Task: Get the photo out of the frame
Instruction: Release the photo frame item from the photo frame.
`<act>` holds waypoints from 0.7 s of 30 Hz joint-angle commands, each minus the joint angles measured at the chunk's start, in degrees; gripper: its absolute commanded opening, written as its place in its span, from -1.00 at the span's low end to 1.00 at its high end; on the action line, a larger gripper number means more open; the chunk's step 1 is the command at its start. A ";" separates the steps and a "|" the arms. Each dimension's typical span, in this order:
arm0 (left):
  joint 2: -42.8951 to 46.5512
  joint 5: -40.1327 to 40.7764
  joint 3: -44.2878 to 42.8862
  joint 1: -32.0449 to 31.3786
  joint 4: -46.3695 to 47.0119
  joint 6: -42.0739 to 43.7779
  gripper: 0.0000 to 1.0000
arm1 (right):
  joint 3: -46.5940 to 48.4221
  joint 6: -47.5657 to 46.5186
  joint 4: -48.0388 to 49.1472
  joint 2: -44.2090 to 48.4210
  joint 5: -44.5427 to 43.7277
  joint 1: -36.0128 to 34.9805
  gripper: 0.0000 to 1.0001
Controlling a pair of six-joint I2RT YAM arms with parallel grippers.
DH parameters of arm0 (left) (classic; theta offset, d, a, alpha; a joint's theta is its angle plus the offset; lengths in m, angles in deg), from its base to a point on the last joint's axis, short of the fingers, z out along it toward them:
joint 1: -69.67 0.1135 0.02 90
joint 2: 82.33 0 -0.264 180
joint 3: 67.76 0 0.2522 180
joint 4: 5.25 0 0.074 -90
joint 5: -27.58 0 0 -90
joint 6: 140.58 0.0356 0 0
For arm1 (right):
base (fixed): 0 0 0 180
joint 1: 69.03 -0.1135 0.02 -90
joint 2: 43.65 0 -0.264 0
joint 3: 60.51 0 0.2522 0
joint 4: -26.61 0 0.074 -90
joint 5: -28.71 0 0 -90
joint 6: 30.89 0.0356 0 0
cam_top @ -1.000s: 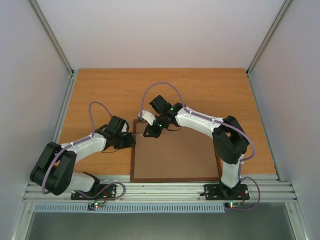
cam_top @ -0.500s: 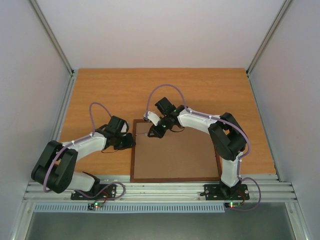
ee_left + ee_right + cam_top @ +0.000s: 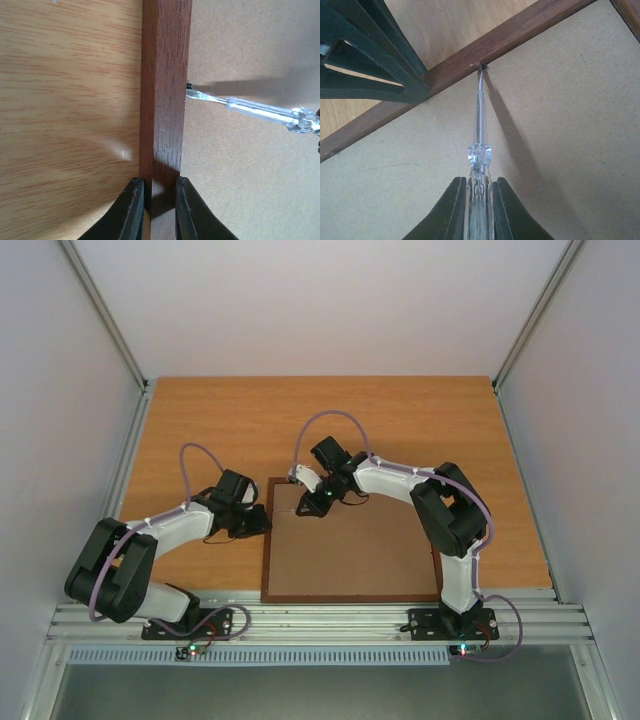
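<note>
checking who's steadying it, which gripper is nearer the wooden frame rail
Left. The left gripper is clamped on the frame rail itself; the right gripper sits over the hardboard back, only its screwdriver tip reaching the rail.

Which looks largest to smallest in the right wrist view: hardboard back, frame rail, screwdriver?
1. hardboard back, fills most of the view
2. frame rail, long diagonal strip
3. screwdriver, slimmest, though nearest the camera

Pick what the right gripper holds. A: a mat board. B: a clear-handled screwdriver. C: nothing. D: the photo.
B: the right wrist view shows the right gripper shut on a clear-handled screwdriver, its tip against the inner edge of the frame.
</note>
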 commanded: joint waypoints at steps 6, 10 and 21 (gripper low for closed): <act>-1.59 -0.07 0.18 0.13 -0.08 1.03 -0.78 | -2.56 0.01 0.65 1.99 -0.20 2.06 -0.98; -1.58 -0.11 0.11 0.13 -0.19 1.02 -0.78 | -2.64 0.18 -0.07 2.46 0.25 2.17 -0.98; -1.34 -0.55 0.23 0.13 -0.12 0.91 -0.78 | -1.37 0.77 -0.19 0.65 2.13 2.17 -0.98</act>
